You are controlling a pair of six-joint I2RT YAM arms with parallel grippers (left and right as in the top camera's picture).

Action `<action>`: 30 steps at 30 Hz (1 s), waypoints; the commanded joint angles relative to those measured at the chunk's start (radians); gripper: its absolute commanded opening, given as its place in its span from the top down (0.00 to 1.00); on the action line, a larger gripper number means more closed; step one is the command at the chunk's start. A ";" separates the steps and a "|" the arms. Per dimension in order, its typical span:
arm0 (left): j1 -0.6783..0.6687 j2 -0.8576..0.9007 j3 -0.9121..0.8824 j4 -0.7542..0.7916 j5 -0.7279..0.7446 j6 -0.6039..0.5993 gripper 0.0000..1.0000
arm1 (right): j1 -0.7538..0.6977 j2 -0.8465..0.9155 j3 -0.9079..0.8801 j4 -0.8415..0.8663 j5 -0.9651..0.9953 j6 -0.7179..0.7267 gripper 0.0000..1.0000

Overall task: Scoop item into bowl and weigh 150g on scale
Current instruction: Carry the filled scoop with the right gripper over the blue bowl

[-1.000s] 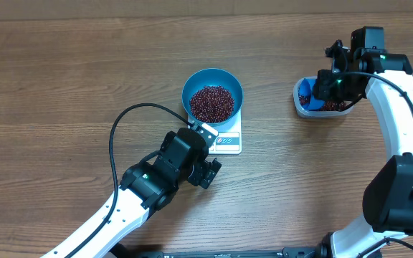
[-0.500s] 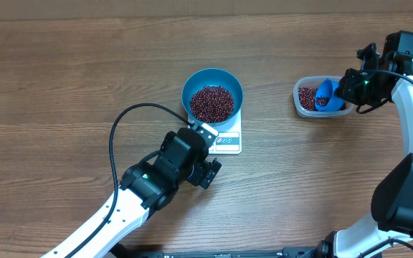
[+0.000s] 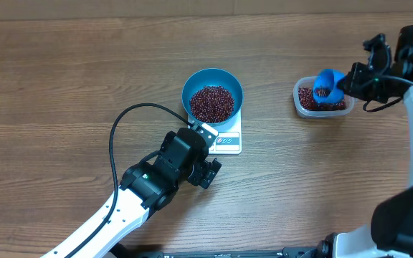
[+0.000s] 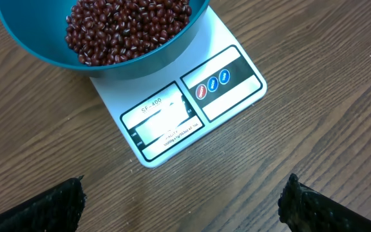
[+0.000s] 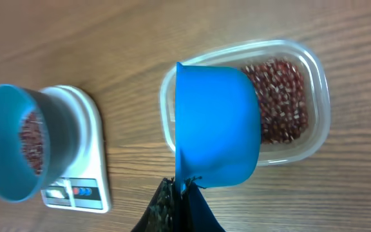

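Observation:
The blue bowl [image 3: 189, 84] stands on the white scale [image 3: 228, 143] and holds a heap of red-brown beans [image 3: 211, 103]. My left gripper [image 3: 205, 154] hovers low in front of the scale, open, with bare wood between its fingers [image 4: 57, 206]. The left wrist view shows the bowl [image 4: 172, 55] and the scale's display [image 4: 163, 122] just ahead. My right gripper [image 5: 180, 187] is shut on the handle of a small blue scoop [image 3: 326, 86]. It holds the scoop [image 5: 218, 122] above a clear tub [image 3: 300, 100] of more beans [image 5: 279, 96]. Dark beans seem to lie in the scoop.
The tub [image 5: 317, 122] sits at the right of the wooden table, well apart from the scale [image 5: 89, 129]. A black cable [image 3: 113, 143] loops from the left arm over the table left of the scale.
My right gripper has drawn back to the right and lifted the scoop out of the tub's beans. The left arm, bowl and scale have not moved.

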 commanded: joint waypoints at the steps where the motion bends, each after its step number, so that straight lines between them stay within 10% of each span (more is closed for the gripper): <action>1: 0.002 0.007 -0.009 0.001 -0.013 -0.006 0.00 | 0.003 -0.091 0.040 0.001 -0.091 -0.009 0.96; 16: 0.002 0.007 -0.009 0.001 -0.013 -0.006 0.00 | 0.259 -0.156 0.040 0.039 -0.255 -0.106 0.96; 30: 0.002 0.007 -0.009 0.001 -0.013 -0.006 0.00 | 0.581 -0.156 0.040 0.170 0.101 -0.087 0.96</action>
